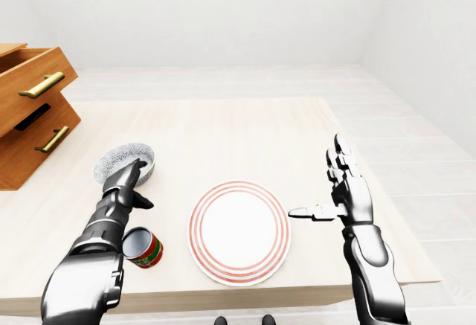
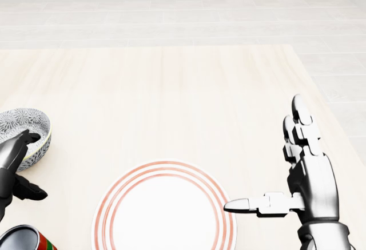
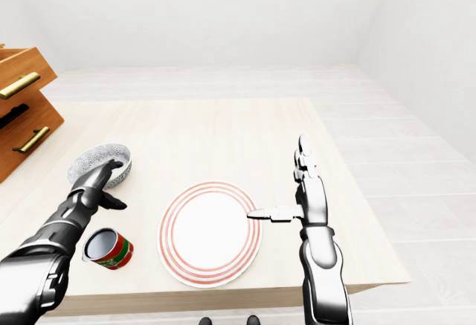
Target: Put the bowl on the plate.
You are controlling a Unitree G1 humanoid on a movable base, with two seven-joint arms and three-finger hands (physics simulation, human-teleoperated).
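Two eye views: drawers [image 1: 33, 117], whole bowl [image 1: 115, 160] | head view: bowl cut off

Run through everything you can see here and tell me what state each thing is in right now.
Plate: flat on the table, bare.
Bowl: upright on the table, not on the plate.
Can: top open, beside the plate.
Top drawer: pulled out.
Left hand: open, fingers at the bowl's rim.
Right hand: open, holding nothing.

Smooth pale shells cover both forearms [image 1: 85, 273], and each robot hand [image 2: 311, 184] is black.
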